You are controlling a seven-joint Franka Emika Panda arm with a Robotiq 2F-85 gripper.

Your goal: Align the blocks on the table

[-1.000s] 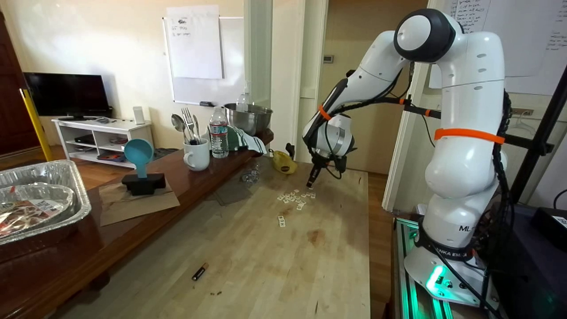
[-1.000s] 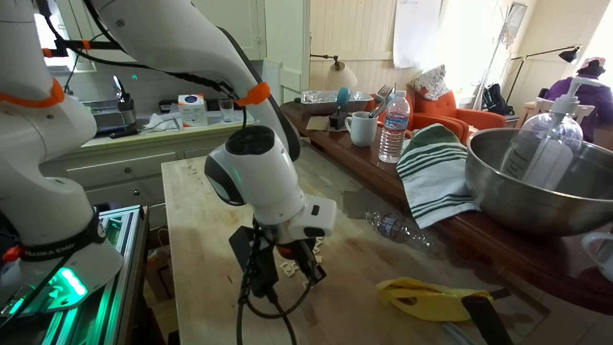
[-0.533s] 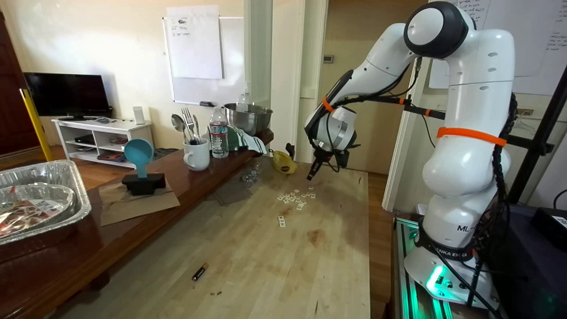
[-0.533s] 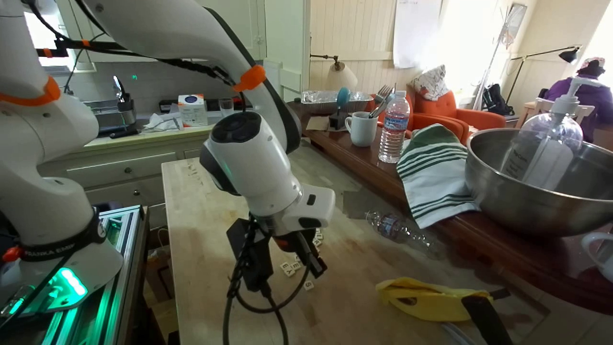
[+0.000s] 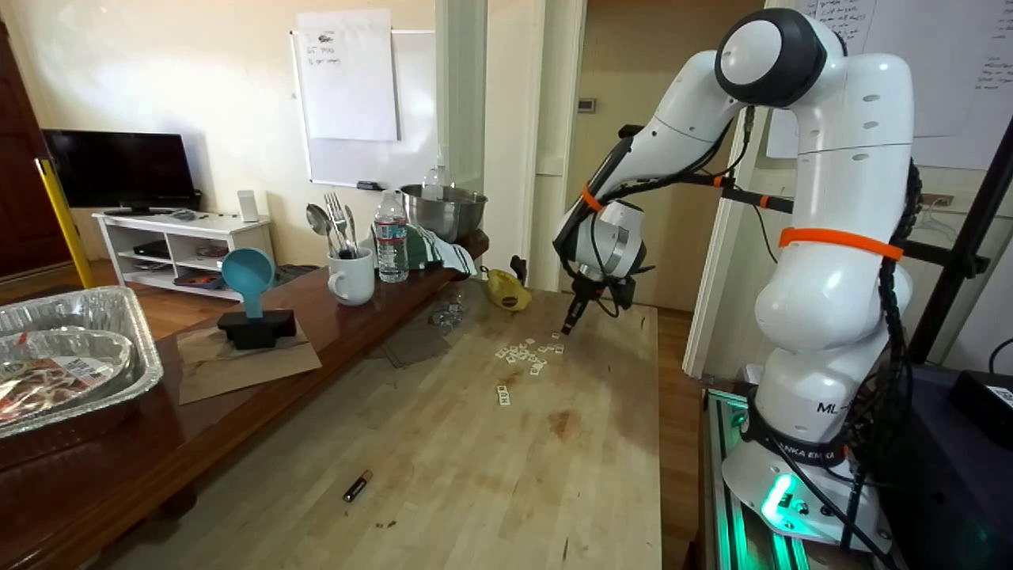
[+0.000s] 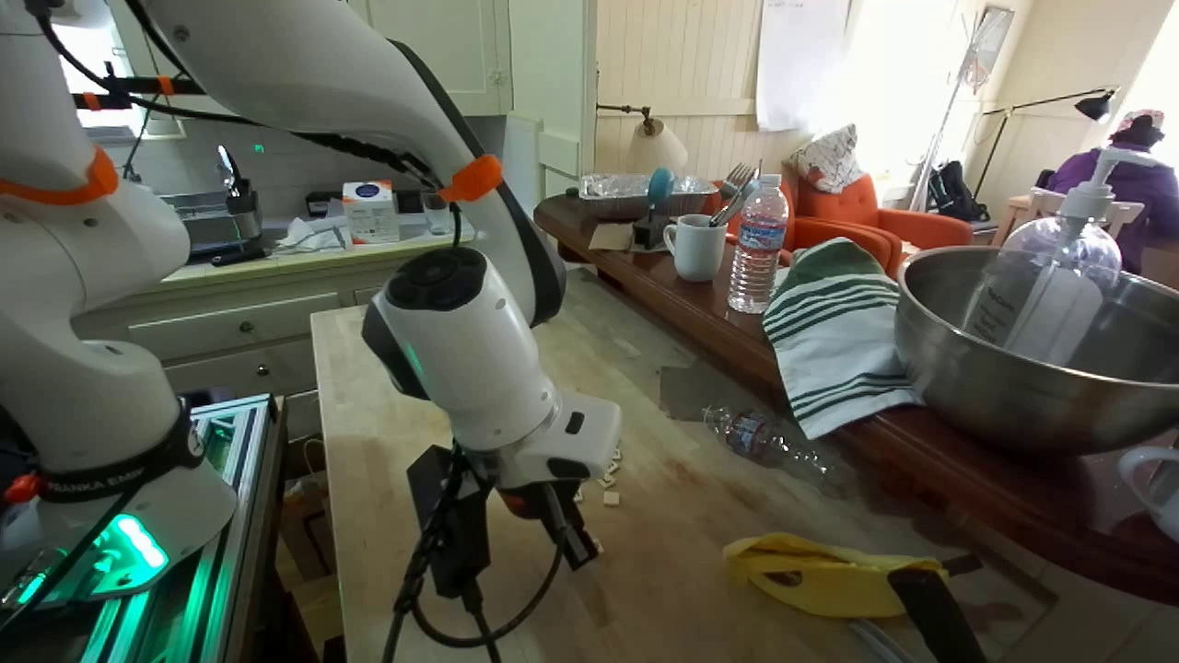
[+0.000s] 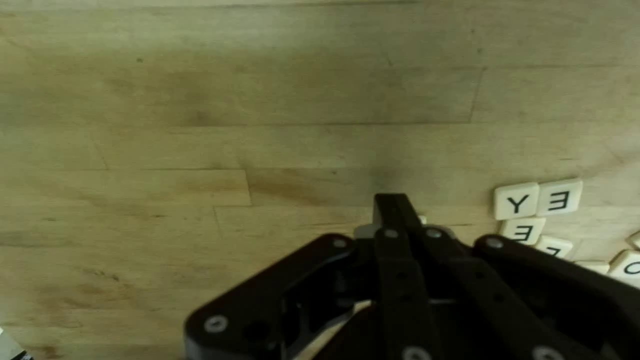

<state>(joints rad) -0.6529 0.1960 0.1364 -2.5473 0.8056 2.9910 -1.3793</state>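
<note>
The blocks are small pale letter tiles on the wooden table (image 5: 475,491). A loose cluster of tiles (image 5: 518,353) lies toward the far end, and a short straight row of tiles (image 5: 503,395) lies nearer in that exterior view. My gripper (image 5: 567,331) points down just beside a lone tile (image 5: 556,336) past the cluster. In the wrist view the gripper (image 7: 391,196) is shut with nothing seen between its fingertips. A tile (image 7: 423,220) is mostly hidden behind the fingers. A Y tile (image 7: 517,201) and an E tile (image 7: 559,196) lie to the right. The arm hides part of the cluster in an exterior view (image 6: 612,499).
A battery (image 5: 358,485) lies on the table. A yellow bag (image 5: 506,290) and an empty plastic bottle (image 6: 760,435) lie at the far end. A raised dark wood ledge (image 6: 663,276) along one side bears a mug (image 6: 697,247), a water bottle (image 6: 759,244) and a steel bowl (image 6: 1032,368).
My gripper rose off the lone tile, then came lower again and shifted toward the robot base's side of the table. The tiles show no visible movement.
</note>
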